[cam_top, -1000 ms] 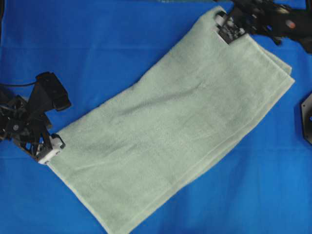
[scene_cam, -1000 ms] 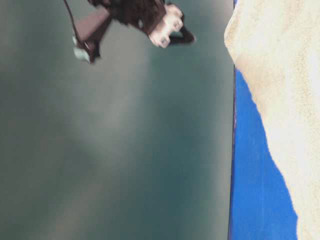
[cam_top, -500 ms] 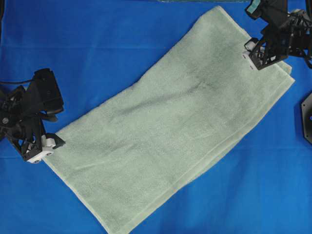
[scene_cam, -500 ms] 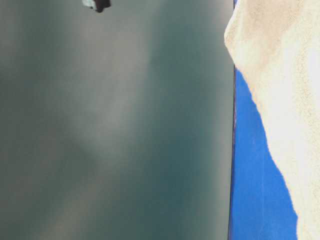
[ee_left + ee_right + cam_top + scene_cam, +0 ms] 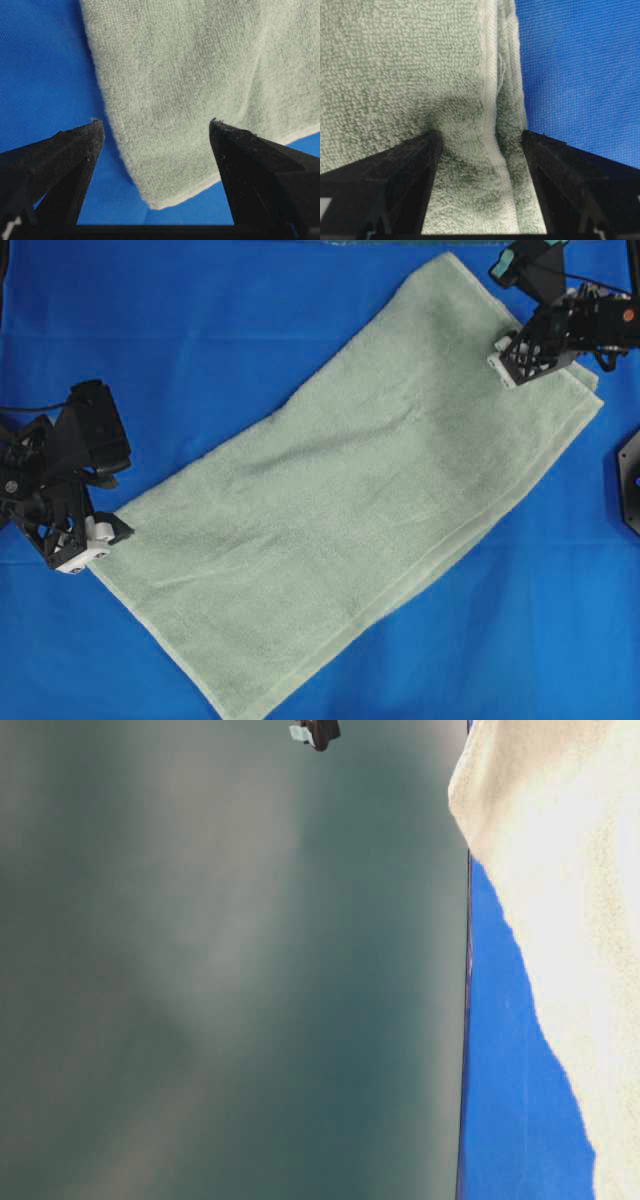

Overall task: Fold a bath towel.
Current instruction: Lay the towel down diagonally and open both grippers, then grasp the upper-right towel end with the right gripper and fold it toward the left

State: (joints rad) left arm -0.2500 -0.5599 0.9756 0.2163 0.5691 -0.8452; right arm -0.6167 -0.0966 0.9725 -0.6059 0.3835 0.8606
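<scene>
Overhead view: we see the large pale sage-green terry bath towel (image 5: 350,500) lying flat on the bright blue cloth surface (image 5: 200,320), its long axis running diagonally from lower left to upper right. At its lower-left corner our left gripper (image 5: 90,545) sits just beside the hem, jaws spread wide, the corner lying between and ahead of them. At the far upper-right end our right gripper (image 5: 510,360) stands over the stacked hemmed edge, jaws likewise spread, straddling the fold. Each arm has its own end nearest.
</scene>
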